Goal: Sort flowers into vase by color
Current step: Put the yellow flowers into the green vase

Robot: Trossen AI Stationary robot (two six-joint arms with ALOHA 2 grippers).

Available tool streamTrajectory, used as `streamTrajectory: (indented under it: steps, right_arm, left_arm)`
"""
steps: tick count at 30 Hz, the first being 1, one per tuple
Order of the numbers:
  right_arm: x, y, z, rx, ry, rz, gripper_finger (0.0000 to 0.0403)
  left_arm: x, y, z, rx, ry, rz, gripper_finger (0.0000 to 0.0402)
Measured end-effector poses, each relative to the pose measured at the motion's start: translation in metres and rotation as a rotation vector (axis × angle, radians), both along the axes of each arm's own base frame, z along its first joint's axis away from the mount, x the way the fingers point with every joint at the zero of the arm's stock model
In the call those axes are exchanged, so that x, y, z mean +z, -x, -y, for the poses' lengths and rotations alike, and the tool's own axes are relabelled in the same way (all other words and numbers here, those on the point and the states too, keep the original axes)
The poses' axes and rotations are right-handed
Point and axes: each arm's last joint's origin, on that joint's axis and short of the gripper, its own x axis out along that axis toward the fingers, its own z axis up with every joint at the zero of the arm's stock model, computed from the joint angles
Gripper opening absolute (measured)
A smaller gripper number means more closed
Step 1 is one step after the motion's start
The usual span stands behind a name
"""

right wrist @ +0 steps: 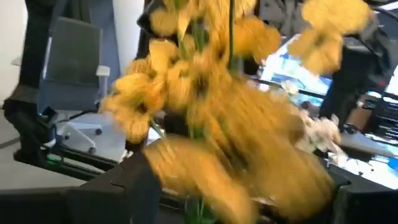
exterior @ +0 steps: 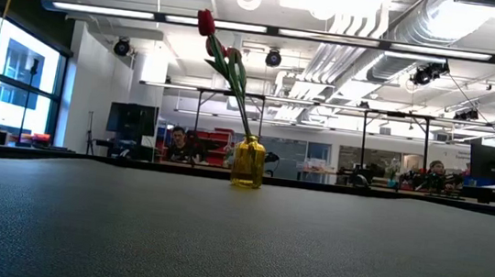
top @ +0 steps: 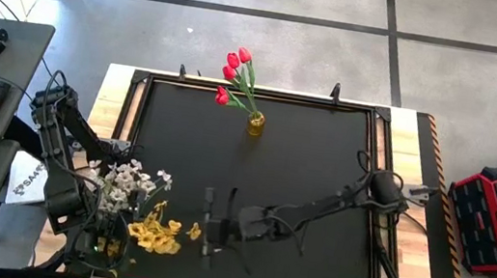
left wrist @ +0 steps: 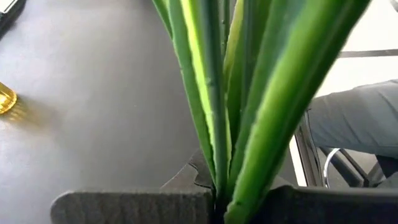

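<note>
The desk (top: 322,169) carries a yellow vase (top: 255,123) already holding red tulips (top: 235,71). Near the vaseless front corner, the left tool (left wrist: 217,202) clamps green stems, white flowers (top: 131,179) above; right tool (top: 209,226), grip unclear, nears yellow flowers (top: 157,233).

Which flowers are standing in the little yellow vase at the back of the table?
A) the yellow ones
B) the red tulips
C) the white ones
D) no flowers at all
B: the red tulips rise on green stems out of the yellow vase, while the yellow blossoms and white blossoms are far off at the table's front left corner.
</note>
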Motion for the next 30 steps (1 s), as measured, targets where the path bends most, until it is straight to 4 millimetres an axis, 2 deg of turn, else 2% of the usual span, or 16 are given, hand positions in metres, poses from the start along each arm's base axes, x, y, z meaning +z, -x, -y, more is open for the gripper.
streamTrajectory:
  steps: [6,9,12,16,18,19,22,25,30]
  right_arm:
    - [0.022,-0.020,-0.007,0.009,-0.047,0.030,0.0232]
    - [0.026,-0.029,-0.005,-0.007,-0.047,0.023,0.0204]
    - [0.022,-0.034,-0.004,-0.013,-0.052,0.003,0.0154]
    - [0.022,-0.034,-0.004,-0.004,-0.052,0.010,0.0060]
    - [0.022,-0.035,-0.003,0.003,-0.051,0.010,0.0018]
    - [0.022,-0.035,-0.002,0.006,-0.048,0.011,0.0010]
    - [0.022,-0.036,-0.001,0.013,-0.068,0.007,0.0017]
    - [0.022,-0.036,-0.001,0.015,-0.067,0.004,0.0007]
    - [0.021,-0.036,-0.002,0.016,-0.073,-0.011,0.0005]
  left_arm:
    - [0.000,0.000,0.000,-0.002,0.000,-0.002,0.0001]
    - [0.000,0.000,0.000,-0.002,0.000,-0.003,0.0001]
    - [0.000,0.000,0.000,-0.005,0.003,-0.010,0.0001]
    - [0.000,0.000,0.000,-0.007,0.003,-0.010,0.0008]
    - [0.000,0.000,0.000,-0.009,0.008,-0.016,0.0024]
    - [0.000,0.000,0.000,-0.007,0.013,-0.019,0.0036]
    - [0.002,0.001,-0.002,-0.002,0.061,-0.034,0.0079]
    - [0.008,0.002,-0.004,-0.014,0.124,-0.067,0.0130]
    - [0.023,0.006,-0.006,-0.110,0.176,-0.118,0.0200]
